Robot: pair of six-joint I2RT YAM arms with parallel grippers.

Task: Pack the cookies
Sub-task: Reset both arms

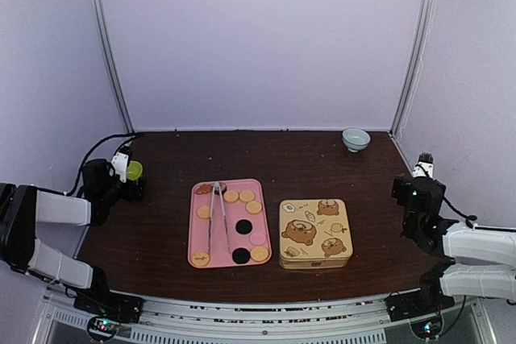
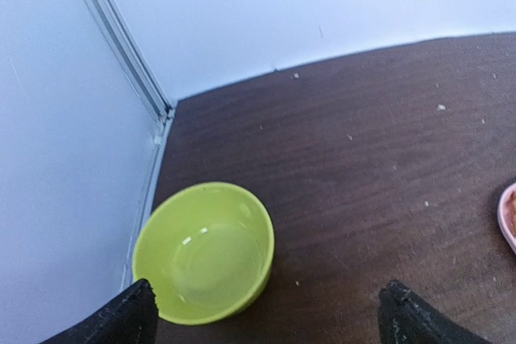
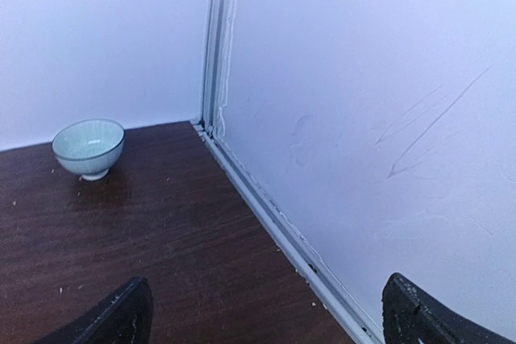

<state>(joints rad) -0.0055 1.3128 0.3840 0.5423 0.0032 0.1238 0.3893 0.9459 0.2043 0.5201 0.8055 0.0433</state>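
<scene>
The cookies (image 1: 254, 207) lie spread on a pink tray (image 1: 193, 231) at mid-table: several tan rounds, two black discs (image 1: 243, 226) and a pink one (image 1: 258, 239). Metal tongs (image 1: 216, 217) rest lengthwise across the tray. To its right stands a closed yellow tin (image 1: 315, 233) printed with bears. My left gripper (image 1: 135, 187) is at the far left of the table, open and empty, and in the wrist view (image 2: 270, 316) a lime-green bowl (image 2: 205, 251) sits just ahead of its left finger. My right gripper (image 1: 403, 191) is open and empty by the right wall (image 3: 266, 316).
A pale blue bowl (image 1: 355, 138) stands at the back right corner, also seen from the right wrist (image 3: 89, 147). The green bowl (image 1: 134, 170) sits against the left wall. The tray's edge (image 2: 508, 215) shows at the right of the left wrist view. Crumbs dot the dark wooden table.
</scene>
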